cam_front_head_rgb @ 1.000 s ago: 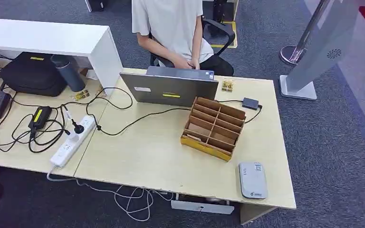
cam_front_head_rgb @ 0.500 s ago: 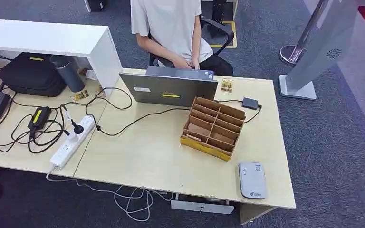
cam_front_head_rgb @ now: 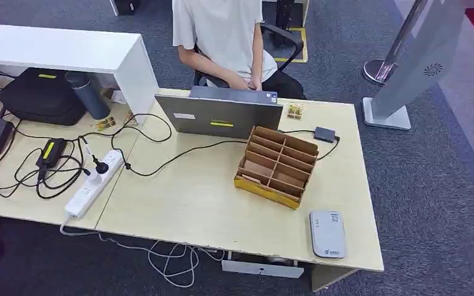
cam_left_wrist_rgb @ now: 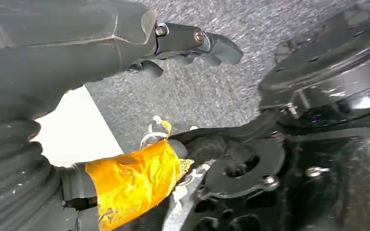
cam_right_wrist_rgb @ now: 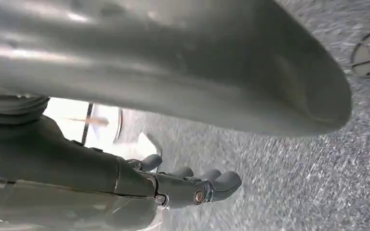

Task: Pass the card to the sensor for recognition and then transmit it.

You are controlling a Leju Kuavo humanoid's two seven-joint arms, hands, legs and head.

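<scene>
A grey flat card sensor (cam_front_head_rgb: pixel 328 233) lies at the table's near right corner. Behind it stands a wooden compartment box (cam_front_head_rgb: pixel 265 190) with a yellow front wall; a pale card-like piece (cam_front_head_rgb: pixel 247 179) lies in its near left compartment. My left hand (cam_left_wrist_rgb: pixel 192 45) hangs beside my body over the grey carpet, fingers stretched out and holding nothing. My right hand (cam_right_wrist_rgb: pixel 188 185) hangs the same way, fingers apart and empty.
A person (cam_front_head_rgb: pixel 222 37) sits at the far side behind a grey laptop (cam_front_head_rgb: pixel 219 116). A small black box (cam_front_head_rgb: pixel 324 134) on a cable lies right of it. A power strip (cam_front_head_rgb: pixel 94 183), cables and a black bag (cam_front_head_rgb: pixel 42 95) are at left. A slanted grey stand (cam_front_head_rgb: pixel 407 68) rises at right.
The person at the laptop has shifted slightly. Nothing on the table has moved.
</scene>
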